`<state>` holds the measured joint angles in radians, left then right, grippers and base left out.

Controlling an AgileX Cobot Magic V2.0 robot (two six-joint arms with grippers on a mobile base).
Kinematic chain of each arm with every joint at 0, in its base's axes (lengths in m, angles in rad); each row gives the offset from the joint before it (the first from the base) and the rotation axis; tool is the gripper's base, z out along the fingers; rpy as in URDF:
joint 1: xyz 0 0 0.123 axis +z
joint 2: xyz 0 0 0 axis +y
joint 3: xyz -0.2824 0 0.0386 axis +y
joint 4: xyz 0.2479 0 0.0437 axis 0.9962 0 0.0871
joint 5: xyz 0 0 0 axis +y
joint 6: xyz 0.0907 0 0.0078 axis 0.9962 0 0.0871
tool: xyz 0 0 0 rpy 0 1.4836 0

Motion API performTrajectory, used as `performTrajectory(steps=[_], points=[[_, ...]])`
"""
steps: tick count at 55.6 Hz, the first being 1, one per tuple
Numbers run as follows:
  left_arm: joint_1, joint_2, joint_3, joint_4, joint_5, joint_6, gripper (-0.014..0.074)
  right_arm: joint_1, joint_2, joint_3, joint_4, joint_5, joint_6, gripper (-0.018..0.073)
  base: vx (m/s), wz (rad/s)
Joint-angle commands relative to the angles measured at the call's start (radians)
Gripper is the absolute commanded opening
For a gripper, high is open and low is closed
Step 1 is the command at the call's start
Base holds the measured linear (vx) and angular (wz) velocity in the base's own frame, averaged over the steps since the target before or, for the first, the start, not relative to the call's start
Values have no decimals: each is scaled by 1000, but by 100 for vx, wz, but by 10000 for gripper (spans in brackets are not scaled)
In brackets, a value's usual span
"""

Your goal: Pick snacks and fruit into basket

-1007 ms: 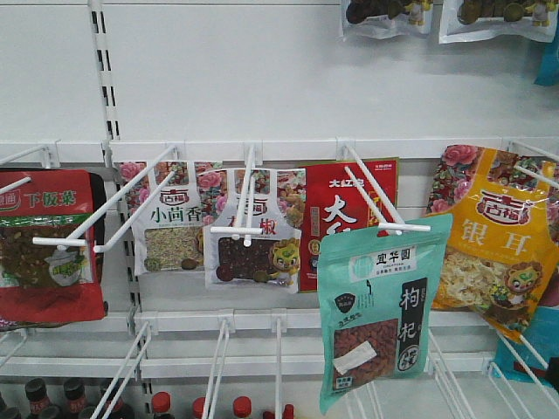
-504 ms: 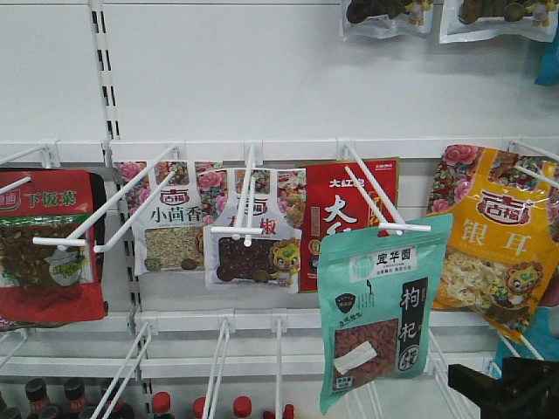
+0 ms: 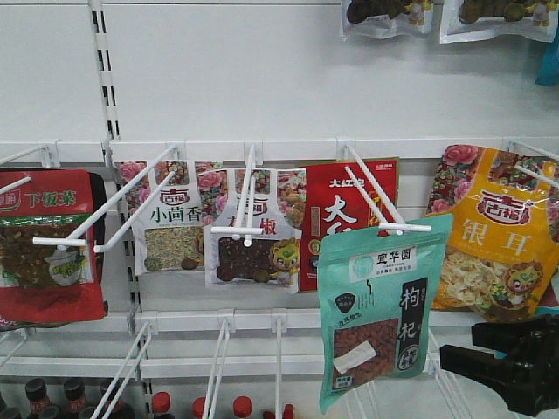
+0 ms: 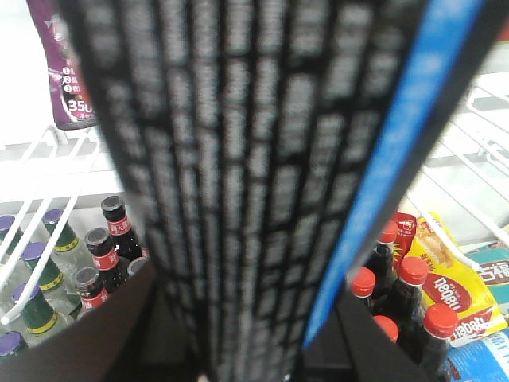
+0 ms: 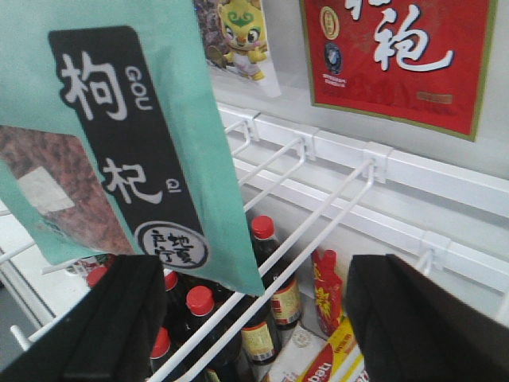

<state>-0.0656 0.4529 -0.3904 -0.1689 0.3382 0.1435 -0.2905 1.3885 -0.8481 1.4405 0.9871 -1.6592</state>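
Your right gripper (image 3: 460, 343) is spread wide and holds nothing. It sits low, just right of the teal snack pouch (image 3: 384, 314), which hangs at the front of a white peg (image 3: 376, 196) (clear of its neighbours). Centre the pouch's lower edge between the fingers, close firmly, then draw it outward along the peg — never downward.

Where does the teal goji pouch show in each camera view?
Front: teal pouch hangs right of centre, at a hook's front end.
Left wrist: not in it; a blurred black object fills the view.
Right wrist: upper left, above the open right end effector.
Shared landmark: the red pouch behind it.
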Motion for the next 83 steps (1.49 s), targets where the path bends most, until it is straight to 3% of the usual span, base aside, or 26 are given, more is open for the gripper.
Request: performTrajectory(steps=[1,6,22,34,55,68,83], points=[[-1,1,-36,-7,-94,-9,151,5,11,-60,63,110,-24,543,0,0],[-1,1,-36,-7,-94,-9,151,5,52,-88,58,210,-24,545,0,0],[-1,1,-36,-7,-94,-9,151,5,129,-196,63,289,-27,545,0,0],[-1,1,-36,-7,-94,-9,151,6,165,-246,88,299,-29,545,0,0],[-1,1,-36,-7,-94,-9,151,124,206,-309,90,297,-51,545,0,0],[-1,1,-36,-7,-94,-9,151,132,203,-330,53,294,-45,545,0,0],[-1,1,-36,-7,-94,-9,151,94,193,-330,-16,299,77,549,0,0]])
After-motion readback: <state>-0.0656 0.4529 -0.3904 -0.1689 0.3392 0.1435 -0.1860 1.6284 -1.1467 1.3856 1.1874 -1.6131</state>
